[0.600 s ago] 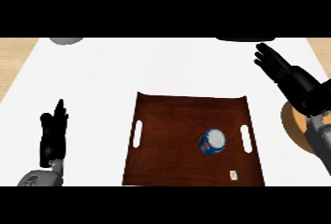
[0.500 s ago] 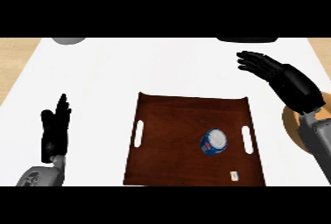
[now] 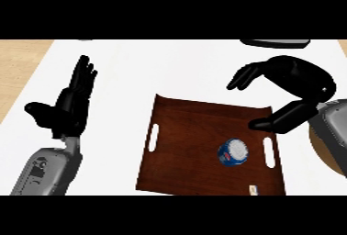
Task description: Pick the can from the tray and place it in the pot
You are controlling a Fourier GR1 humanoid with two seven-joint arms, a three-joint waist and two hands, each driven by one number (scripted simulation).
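A dark brown tray (image 3: 196, 151) with a slot handle on each side lies on the white tabletop (image 3: 169, 69), in the lower middle of the frame. The can (image 3: 234, 152) lies inside the tray, in its right part, near the right slot; its white end faces up and the side is blue. The right robot hand (image 3: 298, 89) is at the upper right, above the tray's far right corner, with the fingers curved downward and the thumb pointing left over the tray's edge; it holds nothing and does not touch the can. The left robot hand (image 3: 68, 105) is at the left of the frame, well apart from the tray, wide with straight fingers pointing up. A dark object (image 3: 277, 42) shows partly at the top right edge; what it is cannot be told.
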